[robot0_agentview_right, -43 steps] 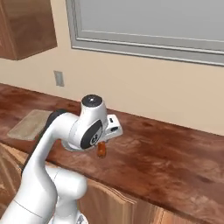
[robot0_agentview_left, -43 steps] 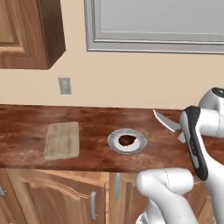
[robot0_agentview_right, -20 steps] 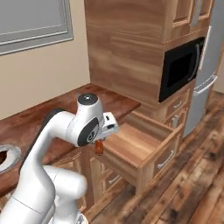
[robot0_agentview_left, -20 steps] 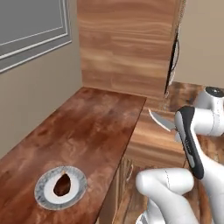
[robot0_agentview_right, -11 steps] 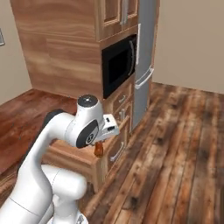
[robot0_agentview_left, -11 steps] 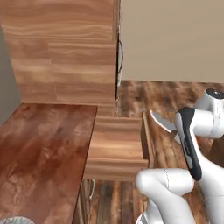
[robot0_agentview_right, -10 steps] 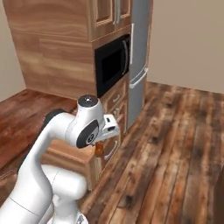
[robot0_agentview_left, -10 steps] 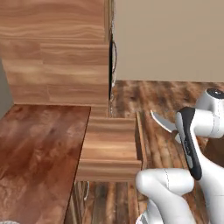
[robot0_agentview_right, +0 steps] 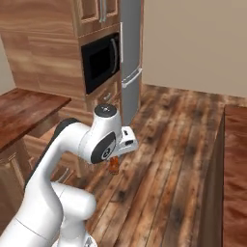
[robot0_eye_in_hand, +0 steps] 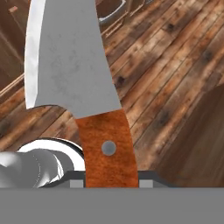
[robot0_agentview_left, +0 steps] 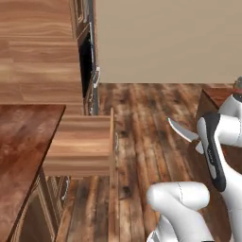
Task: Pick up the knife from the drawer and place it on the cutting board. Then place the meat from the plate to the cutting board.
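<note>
Fingers [robot0_eye_in_hand: 107, 183] clamped tight on the brown-orange wooden handle of the small silver-bladed knife [robot0_eye_in_hand: 74, 74], carried high over the plank floor [robot0_agentview_left: 151, 118], clear of the open light wooden drawer [robot0_agentview_left: 82, 144] — best kept steady, blade level, until reaching the cutting board.

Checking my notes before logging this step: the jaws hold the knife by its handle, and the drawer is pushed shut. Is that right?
Not quite. The knife is held by its handle, but the drawer stands pulled out from the cabinets, as the left base view shows.
</note>
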{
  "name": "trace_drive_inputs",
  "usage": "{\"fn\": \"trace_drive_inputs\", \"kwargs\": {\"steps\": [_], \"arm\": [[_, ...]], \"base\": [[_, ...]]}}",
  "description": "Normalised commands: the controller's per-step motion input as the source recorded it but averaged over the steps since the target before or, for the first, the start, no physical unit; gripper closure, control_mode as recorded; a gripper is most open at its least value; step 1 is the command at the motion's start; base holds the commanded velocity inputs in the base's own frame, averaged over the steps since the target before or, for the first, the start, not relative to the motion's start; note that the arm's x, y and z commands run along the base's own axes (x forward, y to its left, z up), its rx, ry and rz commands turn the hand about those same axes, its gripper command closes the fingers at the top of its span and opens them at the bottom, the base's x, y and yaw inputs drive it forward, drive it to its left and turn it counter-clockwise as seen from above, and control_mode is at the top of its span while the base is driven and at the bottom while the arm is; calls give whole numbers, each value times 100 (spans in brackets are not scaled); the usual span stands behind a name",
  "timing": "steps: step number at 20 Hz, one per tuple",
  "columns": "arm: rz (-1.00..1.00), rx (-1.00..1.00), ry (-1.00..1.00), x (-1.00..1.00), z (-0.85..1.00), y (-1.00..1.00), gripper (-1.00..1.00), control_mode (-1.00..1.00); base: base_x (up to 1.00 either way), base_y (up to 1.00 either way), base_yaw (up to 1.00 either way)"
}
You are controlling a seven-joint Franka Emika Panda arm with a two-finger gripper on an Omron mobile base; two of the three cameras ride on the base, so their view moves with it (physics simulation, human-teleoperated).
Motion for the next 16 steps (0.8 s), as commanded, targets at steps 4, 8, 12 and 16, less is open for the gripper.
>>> {"fn": "trace_drive_inputs", "kwargs": {"steps": [4, 8, 12, 16], "arm": [[0, 0, 0, 0, 0, 0, 100, 100], [0, 0, 0, 0, 0, 0, 100, 100], [0, 0, 0, 0, 0, 0, 100, 100], [0, 0, 0, 0, 0, 0, 100, 100]], "base": [[-100, 58, 0], [-100, 100, 7], [-30, 100, 29], [27, 65, 54]]}}
